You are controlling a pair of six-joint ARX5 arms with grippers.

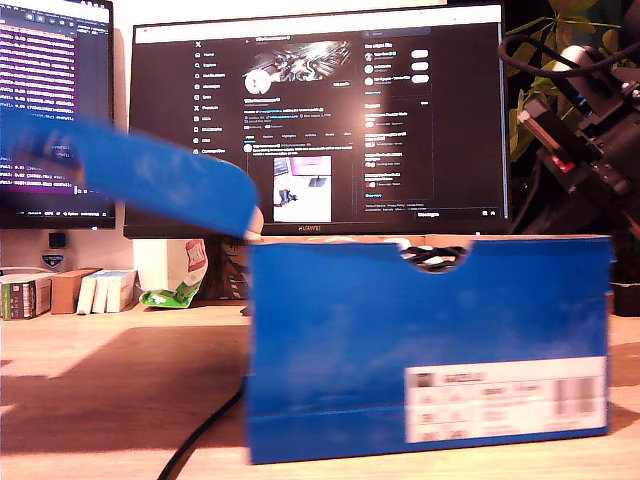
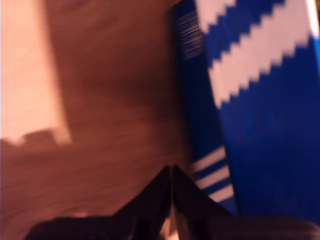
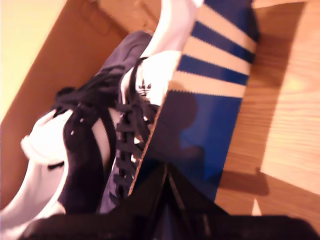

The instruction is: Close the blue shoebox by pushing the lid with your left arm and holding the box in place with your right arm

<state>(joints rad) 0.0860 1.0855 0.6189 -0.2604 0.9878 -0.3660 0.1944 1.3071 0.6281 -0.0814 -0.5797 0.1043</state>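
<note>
Pressed together, the jaws of my first gripper (image 2: 171,172) hang over the desk (image 2: 100,125) just beside the blue shoebox lid (image 2: 260,100). My second gripper (image 3: 167,172), jaws also together, hovers at the blue shoebox (image 1: 430,345) wall, with black-laced sneakers (image 3: 100,145) inside.

I see a blue shoebox (image 1: 425,350) with a white label at one end; its blue lid (image 1: 140,170) carries white zigzag-edged stripes. Inside lie black-and-white shoes (image 3: 95,145) with black laces. The desk (image 1: 110,400) beneath the shoebox is light wood. My first gripper (image 2: 171,172) and my second gripper (image 3: 166,172) are black.
</note>
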